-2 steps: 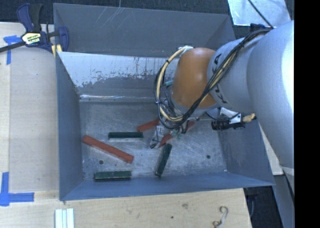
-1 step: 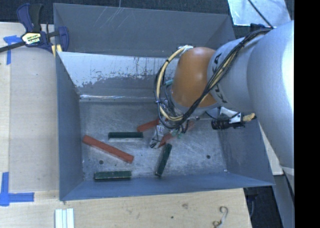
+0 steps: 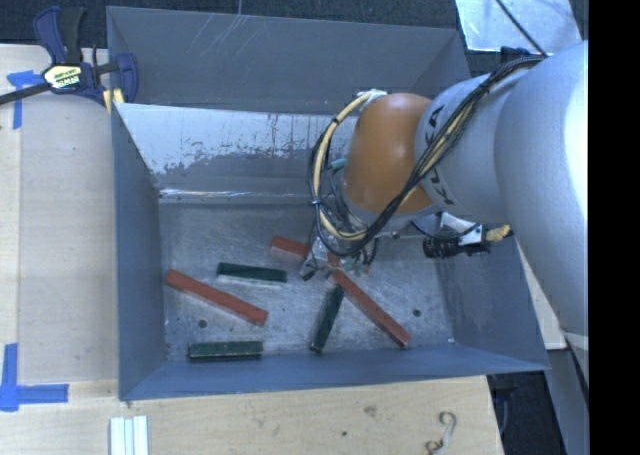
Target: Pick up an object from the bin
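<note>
My hand [image 3: 326,263] is low over the middle of the bin [image 3: 300,73] floor, at the right end of a short red-brown bar [image 3: 288,244] and the far end of a long red-brown bar [image 3: 375,313]. Hand opening: I cannot tell; my orange wrist cover [image 3: 385,153] stands in the way.

Red-brown bars: three, the third [image 3: 215,298] lying to the left.

Dark green bars: three.
- flat green bar [image 3: 250,272], left of my hand
- slanted green bar [image 3: 325,321], just beside the long red-brown bar
- near green bar [image 3: 225,350], by the near wall

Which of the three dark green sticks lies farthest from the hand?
The dark green stick along the near wall of the bin, at lower left; the other two lie closer to the hand.
</note>
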`<state>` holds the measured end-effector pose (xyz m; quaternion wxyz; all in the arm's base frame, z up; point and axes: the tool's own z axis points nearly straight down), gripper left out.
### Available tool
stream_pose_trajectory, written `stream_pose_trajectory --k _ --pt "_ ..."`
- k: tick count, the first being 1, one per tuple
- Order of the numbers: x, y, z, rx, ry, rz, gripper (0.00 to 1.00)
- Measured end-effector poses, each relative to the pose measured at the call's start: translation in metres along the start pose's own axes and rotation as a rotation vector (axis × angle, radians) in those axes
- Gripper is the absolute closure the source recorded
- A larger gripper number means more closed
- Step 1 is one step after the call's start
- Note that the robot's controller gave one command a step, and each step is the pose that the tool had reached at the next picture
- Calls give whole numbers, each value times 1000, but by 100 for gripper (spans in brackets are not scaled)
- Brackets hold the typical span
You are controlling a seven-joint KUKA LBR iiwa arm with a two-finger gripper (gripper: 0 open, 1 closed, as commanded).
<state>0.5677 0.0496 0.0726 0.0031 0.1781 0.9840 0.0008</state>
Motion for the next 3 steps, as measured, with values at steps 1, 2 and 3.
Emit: stream_pose_trajectory --k 1,2,3 --pt "-1 0 -9 1 1 -1 100" --pt "-4 0 -73 -1 -3 -2 100" --pt "-7 0 -122 -1 -2 -5 100"
